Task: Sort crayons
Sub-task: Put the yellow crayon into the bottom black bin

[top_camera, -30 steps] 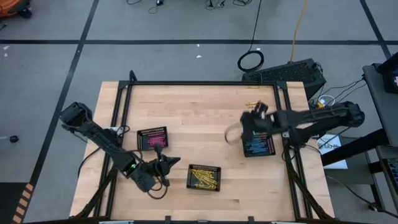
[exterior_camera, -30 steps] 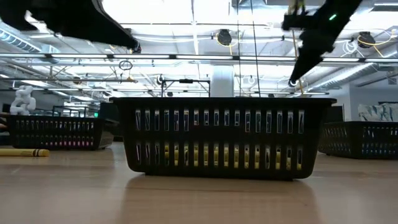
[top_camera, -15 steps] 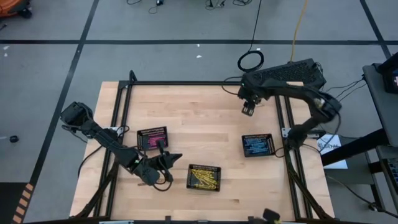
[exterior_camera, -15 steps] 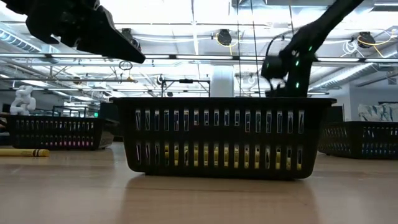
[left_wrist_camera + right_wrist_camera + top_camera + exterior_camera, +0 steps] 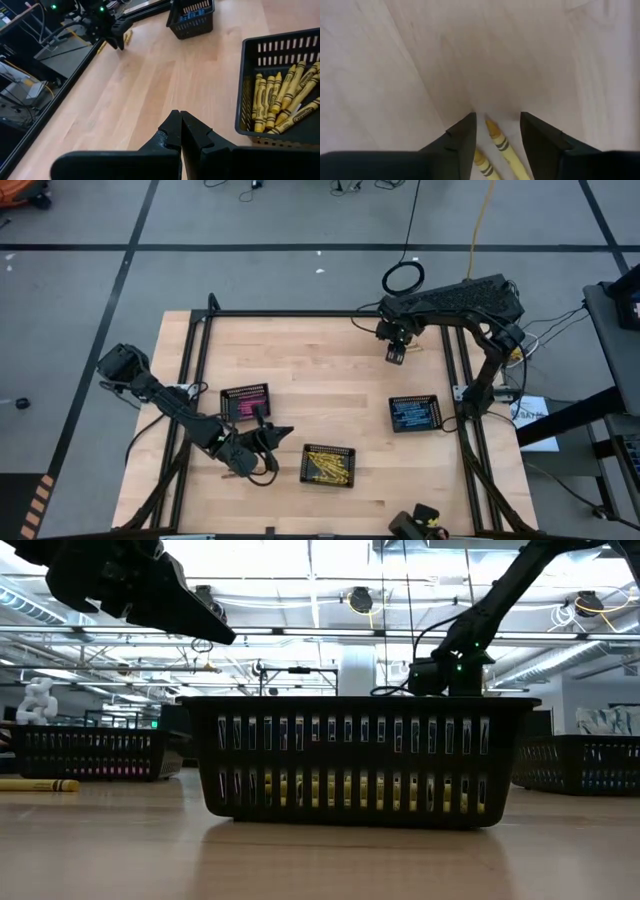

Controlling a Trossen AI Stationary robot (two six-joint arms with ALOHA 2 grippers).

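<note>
My right gripper (image 5: 497, 125) is open, low over the table's far right part (image 5: 395, 352). Its fingers stand on either side of two yellow crayons (image 5: 498, 141) that lie flat on the wood; I see no touch. My left gripper (image 5: 180, 122) is shut and empty, above the table between the pink tray (image 5: 245, 402) and the yellow tray (image 5: 329, 465). The yellow tray holds several yellow crayons (image 5: 280, 97). The blue tray (image 5: 414, 413) stands at the right. Another yellow crayon (image 5: 38, 784) lies on the table at the left of the low view.
Black frame rails run along the table's far (image 5: 300, 314) and right (image 5: 452, 350) edges, close to my right gripper. Bare wood (image 5: 320, 380) lies between the trays. A dark and yellow object (image 5: 420, 522) shows at the near edge.
My right gripper has gone from above the blue tray toward the table's far edge and come down at the yellow crayons near the far right corner. The trays have stayed in place.
</note>
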